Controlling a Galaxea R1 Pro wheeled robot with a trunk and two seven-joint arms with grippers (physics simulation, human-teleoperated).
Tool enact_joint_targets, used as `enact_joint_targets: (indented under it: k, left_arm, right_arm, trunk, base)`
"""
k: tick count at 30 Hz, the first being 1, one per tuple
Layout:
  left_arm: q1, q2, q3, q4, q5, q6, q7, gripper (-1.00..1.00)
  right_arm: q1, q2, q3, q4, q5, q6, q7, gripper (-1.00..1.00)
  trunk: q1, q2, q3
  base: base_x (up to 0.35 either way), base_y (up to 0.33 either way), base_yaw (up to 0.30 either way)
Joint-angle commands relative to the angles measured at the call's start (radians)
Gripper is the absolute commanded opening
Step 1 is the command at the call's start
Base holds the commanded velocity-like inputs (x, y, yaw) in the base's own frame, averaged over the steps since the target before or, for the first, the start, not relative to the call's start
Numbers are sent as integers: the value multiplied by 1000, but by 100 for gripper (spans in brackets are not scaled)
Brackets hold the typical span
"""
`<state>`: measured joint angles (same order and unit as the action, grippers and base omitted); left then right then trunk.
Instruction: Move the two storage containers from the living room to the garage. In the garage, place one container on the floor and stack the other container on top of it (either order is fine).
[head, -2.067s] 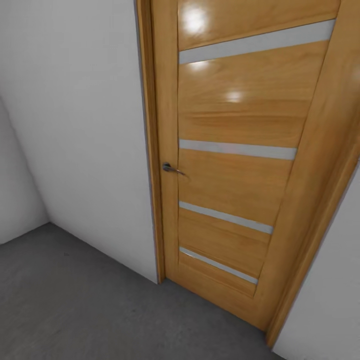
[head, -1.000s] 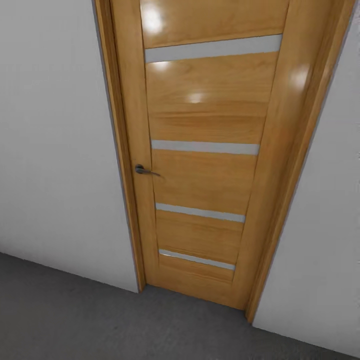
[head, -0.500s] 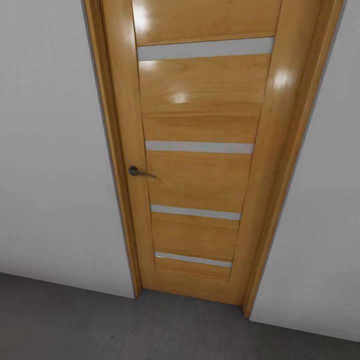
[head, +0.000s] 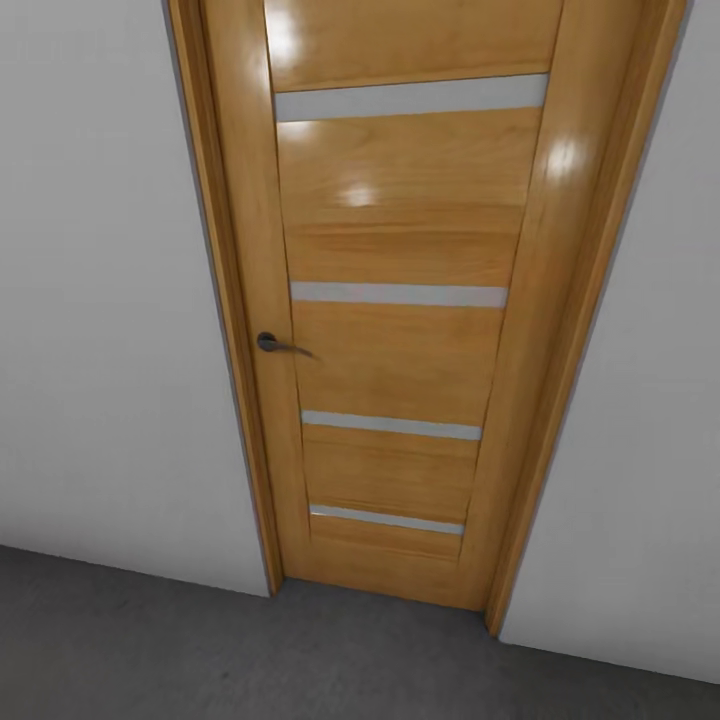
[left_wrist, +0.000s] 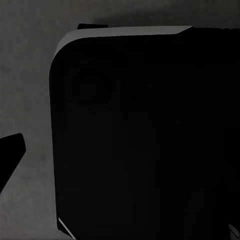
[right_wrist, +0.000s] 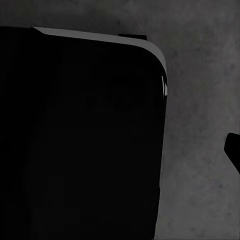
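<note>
The two storage containers are out of view. In the head view I face a closed wooden door (head: 400, 340) set in a white wall (head: 100, 300), with the garage's dark grey concrete floor (head: 200, 650) at its foot. Both wrist views look down at that concrete floor (left_wrist: 25, 75) past my own black base (left_wrist: 140, 140). One dark fingertip (left_wrist: 9, 152) of the left gripper pokes in at the frame's edge. A dark fingertip (right_wrist: 234, 149) of the right gripper does the same beside the base (right_wrist: 80, 135). Nothing is held in sight.
The door has a dark lever handle (head: 272, 344) on its left side and several pale horizontal strips. A wooden frame (head: 560, 400) borders it. White wall (head: 640, 450) continues to the right. A strip of concrete floor runs between me and the door.
The whole head picture shifted over the first second and a half as the camera turned, bringing the door from the right to the centre. Nothing has changed in the last half second.
</note>
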<state>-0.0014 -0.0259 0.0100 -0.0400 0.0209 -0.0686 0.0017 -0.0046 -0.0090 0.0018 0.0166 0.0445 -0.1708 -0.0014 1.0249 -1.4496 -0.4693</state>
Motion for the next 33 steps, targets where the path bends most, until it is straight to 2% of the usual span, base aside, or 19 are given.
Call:
enact_joint_targets:
  k: [1,20,26,33]
  left_arm:
    - [0,0,1,0,2,-2,0,100]
    - [0,0,1,0,2,-3,0,100]
    - [0,0,0,0,2,-3,0,100]
    - [0,0,1,0,2,-3,0,100]
  right_arm:
    - [-1,0,0,2,5,-5,0,100]
    - [0,0,0,2,3,-7,0,100]
    - [0,0,0,2,3,-7,0,100]
    - [0,3,-3,2,4,-7,0,100]
  trunk:
    - [0,0,-1]
    - [0,0,-1]
    - [0,0,-1]
    - [0,0,-1]
  base:
    - [64,0,0]
    - [240,7,0]
    - [263,111,-2]
    - [251,185,-182]
